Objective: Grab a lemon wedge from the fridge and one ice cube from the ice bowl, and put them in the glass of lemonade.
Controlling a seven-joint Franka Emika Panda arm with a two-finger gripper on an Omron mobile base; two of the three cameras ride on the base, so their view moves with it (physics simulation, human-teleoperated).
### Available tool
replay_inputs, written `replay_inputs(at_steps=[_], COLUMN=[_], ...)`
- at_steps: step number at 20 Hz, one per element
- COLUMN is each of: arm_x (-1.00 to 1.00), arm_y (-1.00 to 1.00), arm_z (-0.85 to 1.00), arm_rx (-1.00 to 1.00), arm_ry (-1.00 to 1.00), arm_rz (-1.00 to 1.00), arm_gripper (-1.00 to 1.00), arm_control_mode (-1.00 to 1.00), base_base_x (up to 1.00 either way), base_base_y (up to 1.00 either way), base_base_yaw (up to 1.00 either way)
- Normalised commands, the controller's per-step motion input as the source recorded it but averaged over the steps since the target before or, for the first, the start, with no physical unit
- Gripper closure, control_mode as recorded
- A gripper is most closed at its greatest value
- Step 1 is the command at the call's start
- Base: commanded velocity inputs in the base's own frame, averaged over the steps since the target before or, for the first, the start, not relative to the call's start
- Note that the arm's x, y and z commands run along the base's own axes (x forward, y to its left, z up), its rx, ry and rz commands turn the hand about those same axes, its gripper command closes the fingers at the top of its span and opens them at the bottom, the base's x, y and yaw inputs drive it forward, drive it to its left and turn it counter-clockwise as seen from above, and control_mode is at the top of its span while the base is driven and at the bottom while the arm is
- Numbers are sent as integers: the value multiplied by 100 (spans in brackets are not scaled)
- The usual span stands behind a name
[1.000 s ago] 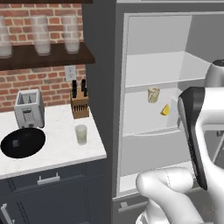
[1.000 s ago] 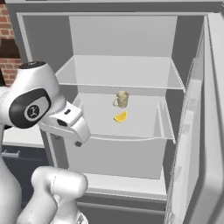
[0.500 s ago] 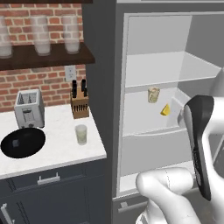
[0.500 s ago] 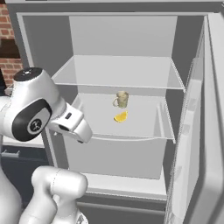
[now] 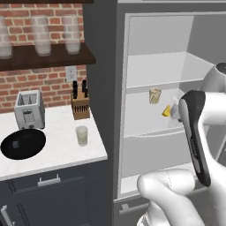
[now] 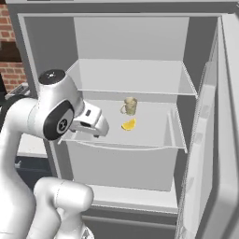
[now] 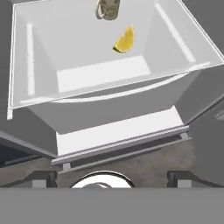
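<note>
The fridge (image 6: 140,154) stands open. On its middle shelf lies the lemon wedge (image 6: 129,124) (image 5: 166,111) (image 7: 125,40), a small yellow chunk. My gripper (image 6: 100,131) (image 7: 112,177) hovers at that shelf's front edge, left of the wedge and short of it, open with nothing between its fingertips (image 7: 43,178). On the white counter to the left stands the glass of lemonade (image 5: 81,135). Beside it is the black ice bowl (image 5: 31,148) with a small greyish ice cube (image 5: 16,144) inside.
A small glass mug (image 6: 130,106) (image 5: 154,95) stands just behind the wedge. The fridge door (image 6: 219,140) hangs open on the right. A toaster (image 5: 29,109) and a knife block (image 5: 80,104) sit at the counter's back; frosted glasses (image 5: 43,35) line a shelf above.
The arm has swung and the hand has shifted slightly right and up, closer to the front of the fridge's middle shelf. The jaws stayed open; the wedge has not moved.
</note>
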Motion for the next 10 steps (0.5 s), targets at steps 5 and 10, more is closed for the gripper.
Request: replay_inputs(at_steps=[5, 10], arm_x=[64, 47], arm_y=[-1, -13], arm_z=[3, -34], arm_rx=[0, -2], arm_ry=[16, 1], arm_rz=[25, 11], arm_gripper=[-100, -100], arm_control_mode=[-100, -100], base_base_x=[0, 0], base_base_y=[0, 0], base_base_yaw=[0, 0])
